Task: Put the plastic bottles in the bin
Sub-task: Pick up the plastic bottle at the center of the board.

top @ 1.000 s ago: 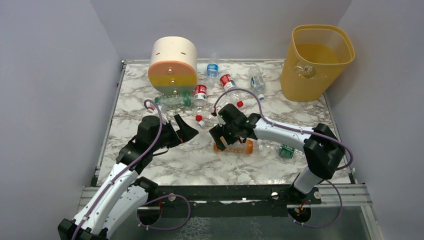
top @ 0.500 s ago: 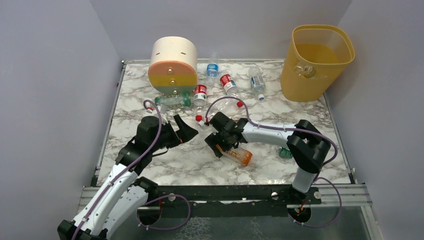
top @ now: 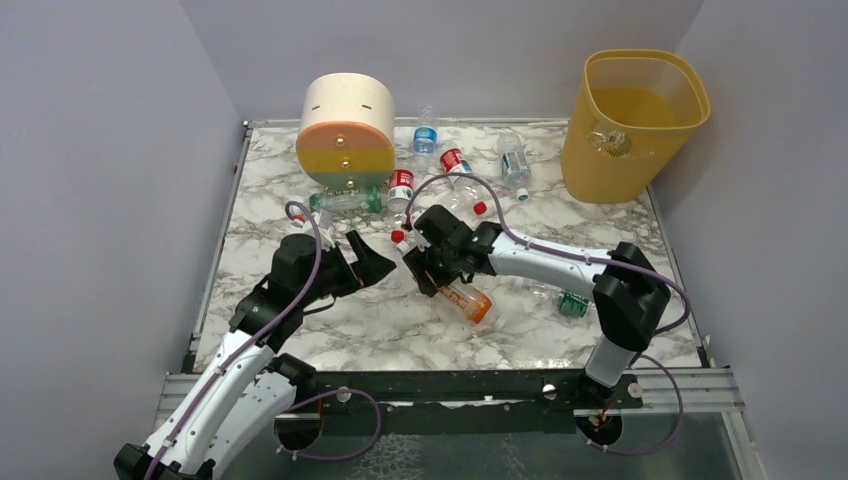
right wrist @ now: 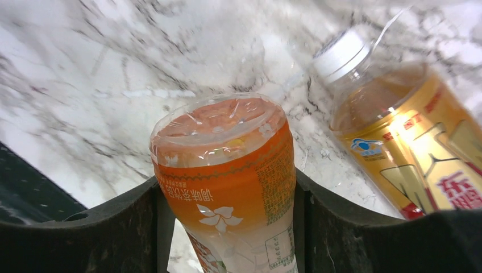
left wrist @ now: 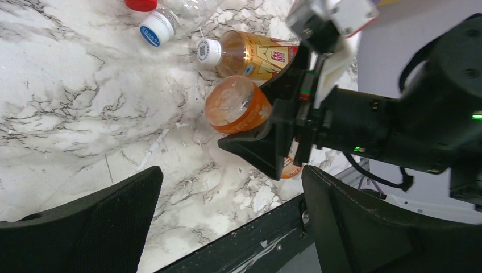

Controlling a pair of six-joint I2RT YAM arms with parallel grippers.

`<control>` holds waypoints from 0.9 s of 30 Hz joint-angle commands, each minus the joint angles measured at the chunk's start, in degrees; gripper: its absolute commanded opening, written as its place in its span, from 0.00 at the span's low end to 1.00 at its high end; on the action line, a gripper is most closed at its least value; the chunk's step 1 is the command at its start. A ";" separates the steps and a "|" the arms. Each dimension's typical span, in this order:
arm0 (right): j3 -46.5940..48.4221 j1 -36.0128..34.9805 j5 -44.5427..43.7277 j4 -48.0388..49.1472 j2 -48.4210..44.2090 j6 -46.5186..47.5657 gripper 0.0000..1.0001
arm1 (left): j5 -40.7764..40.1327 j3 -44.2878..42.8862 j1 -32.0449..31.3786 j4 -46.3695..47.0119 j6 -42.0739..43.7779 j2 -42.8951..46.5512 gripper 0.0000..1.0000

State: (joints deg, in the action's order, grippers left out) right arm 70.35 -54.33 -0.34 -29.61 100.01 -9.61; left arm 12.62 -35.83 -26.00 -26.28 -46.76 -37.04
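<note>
Fingers of the right gripper pinch the orange bottle (a yellow bottle lies just beside it); the left gripper stands spread wide.

Lab test booth: plain grey walls, marble-patterned tabletop.

Bright, even light; soft shadows; right wrist view blurred; sheen on orange bottle base.
</note>
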 commanded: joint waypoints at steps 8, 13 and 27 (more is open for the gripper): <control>12.27 -0.26 -5.08 -6.64 -6.22 -0.64 0.63 | 0.28 0.46 -0.28 -0.42 -0.26 1.07 0.99; 18.45 0.21 -10.38 -8.99 -6.29 1.09 0.63 | 0.36 0.41 -0.24 -0.60 -0.17 1.24 0.99; 39.59 17.22 -14.16 -5.62 -4.42 5.63 0.62 | 0.07 0.43 -0.28 0.16 0.31 -0.47 0.99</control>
State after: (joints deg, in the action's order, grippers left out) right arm 103.68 -41.39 -11.09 -37.67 95.15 -6.26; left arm 12.60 -35.81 -26.02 -26.33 -46.92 -36.69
